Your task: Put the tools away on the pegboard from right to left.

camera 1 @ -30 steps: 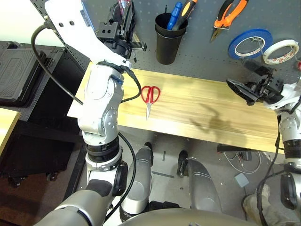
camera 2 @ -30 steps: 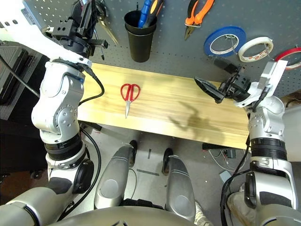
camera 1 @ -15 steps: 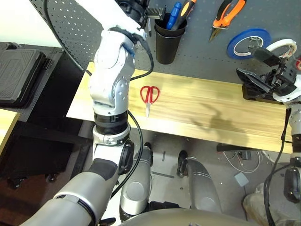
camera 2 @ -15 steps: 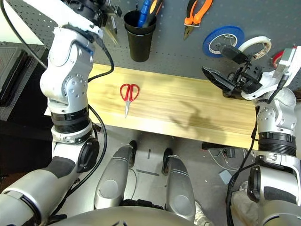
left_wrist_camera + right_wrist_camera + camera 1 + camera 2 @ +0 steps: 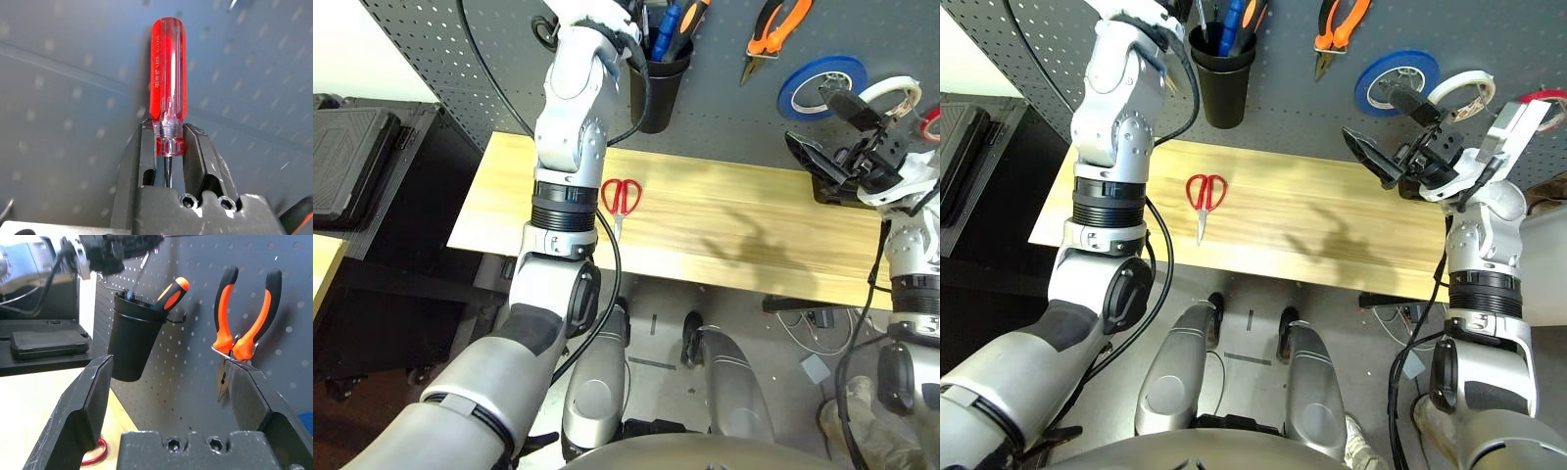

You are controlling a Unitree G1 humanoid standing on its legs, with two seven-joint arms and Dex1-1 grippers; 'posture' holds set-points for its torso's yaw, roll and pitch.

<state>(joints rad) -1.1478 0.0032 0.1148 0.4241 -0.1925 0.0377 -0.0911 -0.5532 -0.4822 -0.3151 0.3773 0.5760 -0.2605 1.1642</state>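
The grey pegboard [image 5: 1322, 127] backs the table. Compared with earlier, the left gripper [image 5: 165, 139] has moved over to the black cup [image 5: 1224, 90], its 2 fingers holding the screwdriver [image 5: 168, 83]; the right gripper's [image 5: 171, 382] 2 stand wide. The red scissors [image 5: 1205, 196] still lie on the table [image 5: 1263, 225], and the pliers [image 5: 1337, 34] hang on the pegboard.

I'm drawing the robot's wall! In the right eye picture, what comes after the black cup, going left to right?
Orange-and-black-handled pliers, blue tape roll, white tape roll, red tape ring.
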